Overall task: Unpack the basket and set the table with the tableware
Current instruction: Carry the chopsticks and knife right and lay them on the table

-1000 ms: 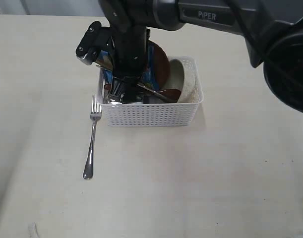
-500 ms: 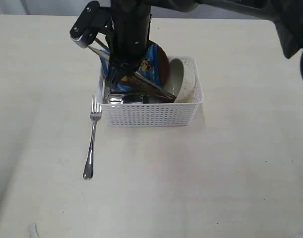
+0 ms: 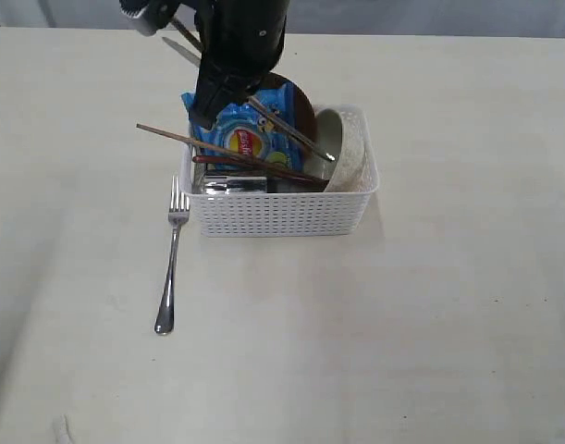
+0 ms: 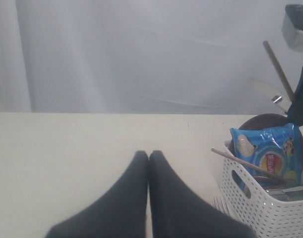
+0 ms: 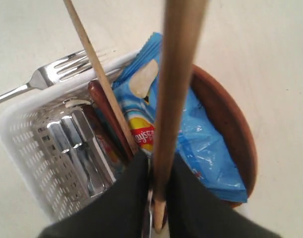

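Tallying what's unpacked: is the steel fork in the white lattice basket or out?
Out: the steel fork lies flat on the cream tabletop, beside the white lattice basket.

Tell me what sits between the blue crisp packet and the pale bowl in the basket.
The brown plate, standing on edge, lies between the packet and the bowl. The exterior view shows it best.

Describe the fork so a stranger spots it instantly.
Find the white lattice basket on the cream table. In the exterior view, the fork lies flat by its left front corner. It is the only utensil on bare tabletop.
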### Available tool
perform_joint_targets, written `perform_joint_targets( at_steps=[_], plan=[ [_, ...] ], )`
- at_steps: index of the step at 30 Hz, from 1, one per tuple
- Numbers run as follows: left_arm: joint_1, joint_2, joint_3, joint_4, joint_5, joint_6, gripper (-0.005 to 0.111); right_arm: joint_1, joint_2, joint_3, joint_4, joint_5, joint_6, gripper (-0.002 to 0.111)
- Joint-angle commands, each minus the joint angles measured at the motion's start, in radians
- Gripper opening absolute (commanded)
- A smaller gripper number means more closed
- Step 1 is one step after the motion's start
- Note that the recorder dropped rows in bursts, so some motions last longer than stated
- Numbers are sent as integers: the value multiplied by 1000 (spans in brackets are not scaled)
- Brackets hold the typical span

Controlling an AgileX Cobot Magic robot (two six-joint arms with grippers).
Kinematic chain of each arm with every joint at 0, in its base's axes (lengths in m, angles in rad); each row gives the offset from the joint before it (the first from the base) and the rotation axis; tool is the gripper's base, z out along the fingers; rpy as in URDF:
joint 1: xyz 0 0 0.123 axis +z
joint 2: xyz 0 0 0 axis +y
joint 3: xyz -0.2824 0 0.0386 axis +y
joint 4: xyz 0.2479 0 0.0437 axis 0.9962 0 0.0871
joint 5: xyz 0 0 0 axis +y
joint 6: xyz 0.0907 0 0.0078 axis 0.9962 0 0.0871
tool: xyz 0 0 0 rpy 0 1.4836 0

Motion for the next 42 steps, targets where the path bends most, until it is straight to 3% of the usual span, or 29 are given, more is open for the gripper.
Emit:
perform_joint_targets(
  at_steps=[1,12,17,25,33,42],
  plan=[
    [-2,-4,3,-4,-7,1,0,-7,-71,-1,-1,9,9,0],
    [-2,-4,3,-4,-7,1,0,-11,-224,-1,-186,92,198,0],
    [-2,-4,3,-4,-7,1,0,-80,-241,-1,-176,161,288,0],
    [-2,-4,3,-4,-7,1,0,-332,-258,57,23,161,333,0],
    [-2,-4,3,-4,-7,1,0,-580,-283,357,53,161,291,0],
    [-2,-4,3,25,-7,1,0,-739,-219,560,267,66,192,0]
  ],
)
